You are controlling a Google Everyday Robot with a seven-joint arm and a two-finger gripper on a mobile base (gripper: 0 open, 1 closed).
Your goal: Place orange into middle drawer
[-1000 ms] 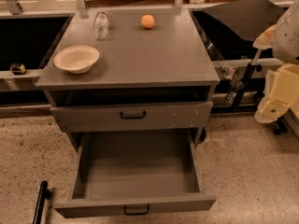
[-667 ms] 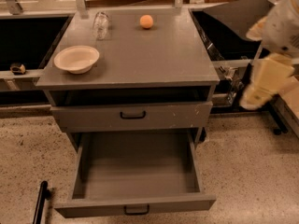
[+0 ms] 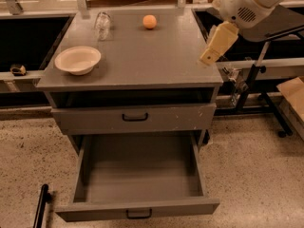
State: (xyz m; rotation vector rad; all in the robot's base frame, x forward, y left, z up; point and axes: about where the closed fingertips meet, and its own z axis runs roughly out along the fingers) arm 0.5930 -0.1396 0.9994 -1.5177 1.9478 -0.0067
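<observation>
- Reaching for the pick: the gripper is hovering over the 3 o'clock edge of the cabinet top, carrying nothing. Whether it is wide or narrow, cannot tell from this angle.
- The orange is sitting at 12 o'clock on the top, near the back edge, well apart from the gripper and toward its 10 o'clock.
- The middle drawer is standing pulled out at 6 o'clock with its tray bare, so the drop target looks ready.
- Judgement: the arm should be travelling toward 10 o'clock above the surface, then descending straight over the fruit. Being round, it is likely rolling if nudged sideways.
- The glass is sitting at 11 o'clock, near the orange; coming in from the 3 o'clock side is keeping clear of it. The bowl at 9 o'clock is lying off the path.
- Versus the earlier frame: the gripper is now sitting further toward 9 o'clock, over the top's edge. The orange, bowl and drawer are staying put.
</observation>
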